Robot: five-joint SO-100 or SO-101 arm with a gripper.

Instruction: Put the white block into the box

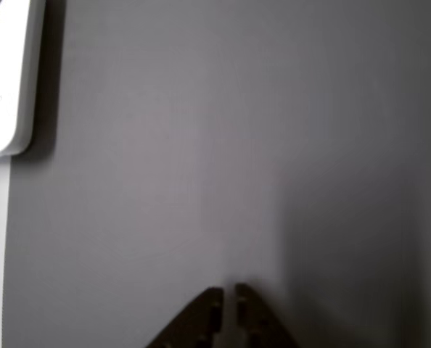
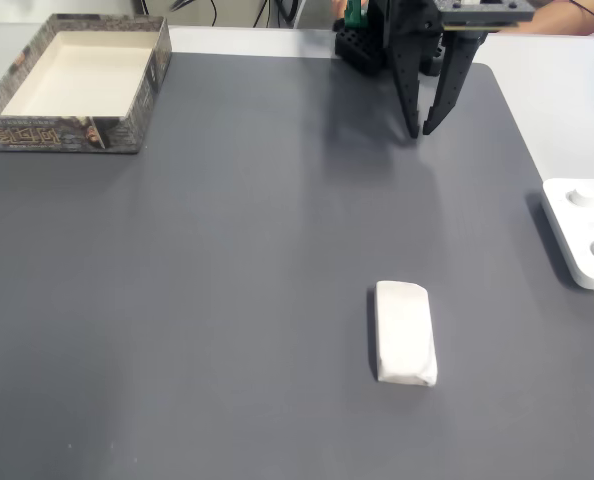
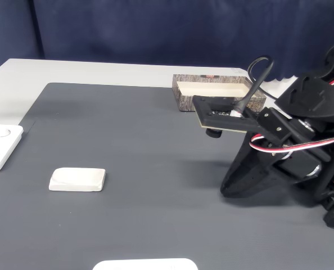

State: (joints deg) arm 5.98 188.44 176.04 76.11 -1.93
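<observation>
On the dark grey mat (image 2: 237, 250) that covers the desk (image 3: 26, 73), the task has hardly begun: the white block (image 2: 405, 332) lies flat and alone in the near middle of the mat in a fixed view, touched by nothing, and in a fixed view (image 3: 77, 179) it rests well apart from the arm. The tool (image 2: 419, 128) hangs at the far side of the mat, its two dark fingers pointing down with only a narrow slit between the tips; in the other view the tips (image 1: 228, 293) sit almost together over bare mat, so it reads as nearly clenched and grasping nothing. The box (image 2: 77, 85) stands at the far left corner in a fixed view, well apart from both block and tool, and its cream inside shows nothing in it as far as the wall allows. A white dimpled plate (image 2: 584, 232) sits at the right edge of the mat, its round hollows bare. By this showing, everything is left to do: reaching the block, grasping it, carrying it across the mat and releasing it in the box.
</observation>
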